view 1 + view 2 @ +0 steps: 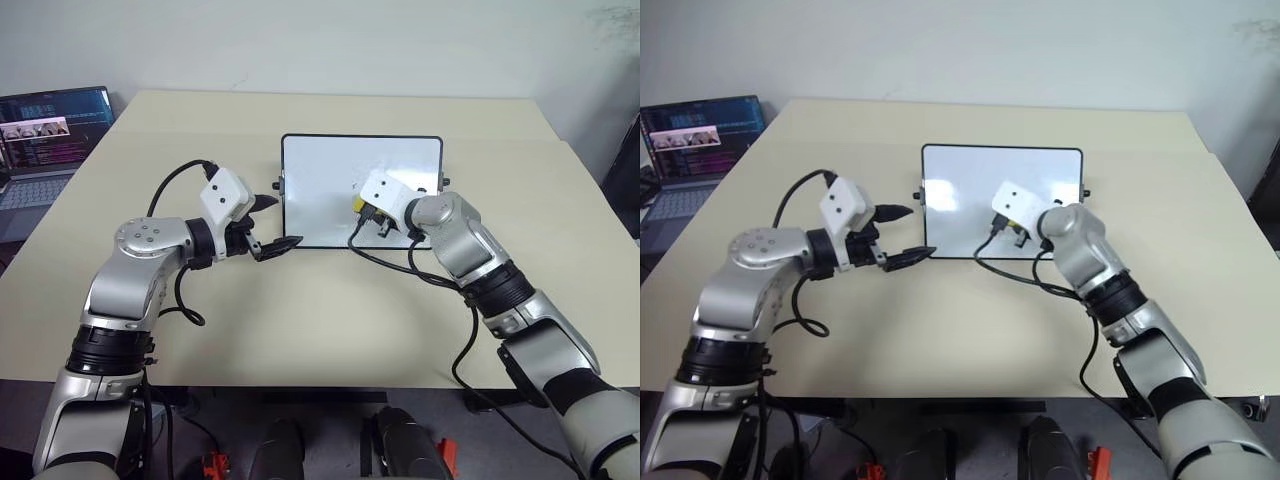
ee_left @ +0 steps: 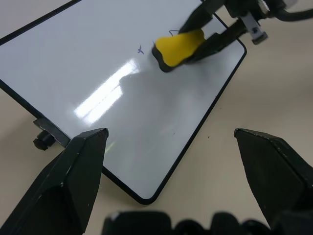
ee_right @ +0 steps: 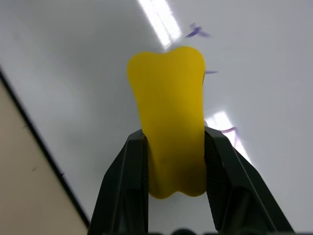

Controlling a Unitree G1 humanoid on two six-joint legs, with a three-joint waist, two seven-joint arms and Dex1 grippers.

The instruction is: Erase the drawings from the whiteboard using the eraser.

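The right gripper (image 3: 171, 161) is pinching the eraser (image 3: 168, 122) across its waist, long axis running out along the fingers over the whiteboard (image 1: 320, 190), where the right wrist view is showing faint blue drawings (image 3: 198, 32) beside it, while the left gripper (image 1: 272, 225) is hovering spread near the board's corner.

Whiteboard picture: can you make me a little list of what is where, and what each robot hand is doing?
whiteboard: standing on the table, nearly wiped
marks: small blue bits left beside the eraser
eraser: yellow, pinched by the right end effector, on the board
left end effector: open, holding nothing, at the board's left edge
laptop: open, at the table's far left
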